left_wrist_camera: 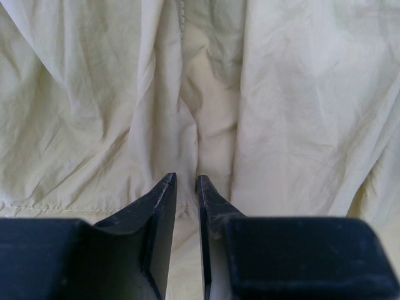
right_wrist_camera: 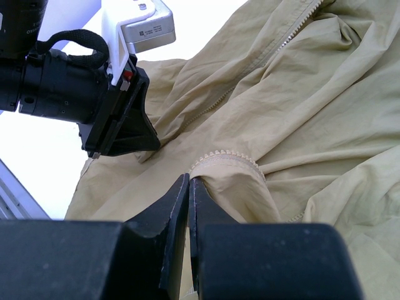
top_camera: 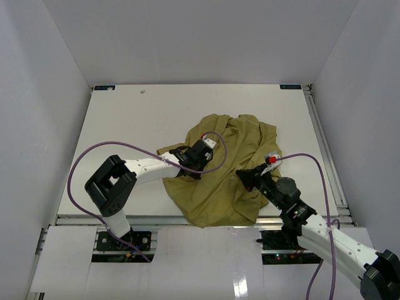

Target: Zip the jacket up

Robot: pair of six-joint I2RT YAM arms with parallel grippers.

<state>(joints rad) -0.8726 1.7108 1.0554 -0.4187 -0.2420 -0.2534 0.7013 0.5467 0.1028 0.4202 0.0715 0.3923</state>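
Grey walls (top_camera: pixel 200 37) stand around a white table (top_camera: pixel 125 119), and the jacket (top_camera: pixel 219 187) lies crumpled on its middle and right part, with the lower hem reaching the near edge. Because of the folds, the sleeves and the collar are hard to tell apart, and most of the front opening is buried. The left arm (top_camera: pixel 147 167) stretches over the jacket's left side, and the right arm (top_camera: pixel 312 225) comes in from the near right corner; both cover some of the cloth. The left gripper (left_wrist_camera: pixel 185 181) rests on pale wrinkled fabric with its jaws a little parted, and I see no cloth caught between them. The right gripper (right_wrist_camera: pixel 189 180) is clenched, its tips touching a fold edged with zipper teeth (right_wrist_camera: pixel 225 155); I cannot tell whether cloth is pinched. A second zipper line (right_wrist_camera: pixel 250 75) runs up and leaves the picture. Purple cables (top_camera: pixel 78 181) loop beside the arms.
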